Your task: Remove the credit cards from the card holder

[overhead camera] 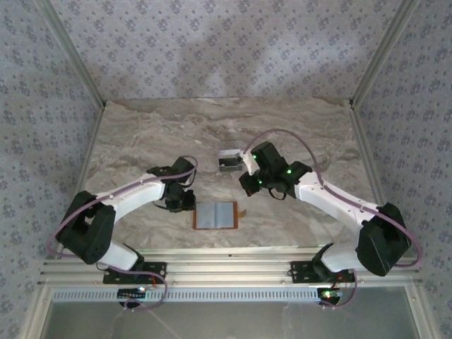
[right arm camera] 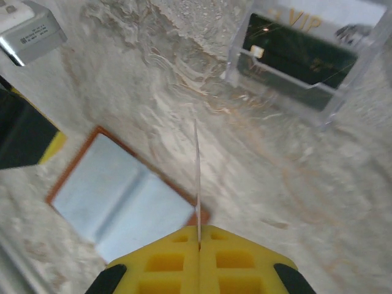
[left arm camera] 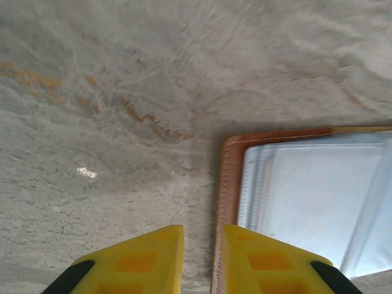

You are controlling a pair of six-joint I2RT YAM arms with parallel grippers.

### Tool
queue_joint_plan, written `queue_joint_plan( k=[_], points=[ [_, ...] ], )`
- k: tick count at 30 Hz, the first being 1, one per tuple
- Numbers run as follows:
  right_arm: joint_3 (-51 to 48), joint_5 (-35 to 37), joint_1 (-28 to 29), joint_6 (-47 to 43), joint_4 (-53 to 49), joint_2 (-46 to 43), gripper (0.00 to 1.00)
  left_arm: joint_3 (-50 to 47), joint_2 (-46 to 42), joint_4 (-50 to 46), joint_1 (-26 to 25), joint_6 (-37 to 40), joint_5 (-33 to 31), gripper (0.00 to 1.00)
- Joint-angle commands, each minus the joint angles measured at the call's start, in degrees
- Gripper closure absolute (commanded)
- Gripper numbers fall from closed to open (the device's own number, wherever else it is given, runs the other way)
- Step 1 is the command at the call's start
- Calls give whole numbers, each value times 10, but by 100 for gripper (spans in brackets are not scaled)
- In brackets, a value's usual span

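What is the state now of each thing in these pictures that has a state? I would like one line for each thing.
card holder: open, lying flat on the table, grey-blue lining up.
credit card: pinched by the right gripper, out of the card holder.
dark card: standing in the clear rack.
clear rack: upright on the table, holding the dark card.
left gripper: open a little, empty, at the card holder's corner.
right gripper: shut on the credit card.

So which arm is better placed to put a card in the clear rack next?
Right. The right gripper is shut on a thin card, edge-on, near the clear rack; the left gripper sits by the card holder edge, holding nothing.
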Motion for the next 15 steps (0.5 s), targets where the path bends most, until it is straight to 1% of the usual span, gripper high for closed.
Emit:
queue_joint_plan(
  k=[1, 4, 6, 11, 15],
  points=[
    [35, 48, -4, -228, -59, 22, 100, -4, 20, 29, 6, 18, 44, 76],
    [60, 79, -15, -342, -69, 55, 100, -9, 31, 46, 5, 24, 61, 77],
    [88, 80, -27, -401, -80, 82, 100, -10, 41, 50, 6, 26, 67, 77],
    [192, 49, -54, -508, -137, 150, 100, -16, 62, 60, 5, 32, 78, 77],
    [266, 13, -68, -569, -173, 207, 100, -18, 71, 63, 5, 32, 83, 77]
  ],
)
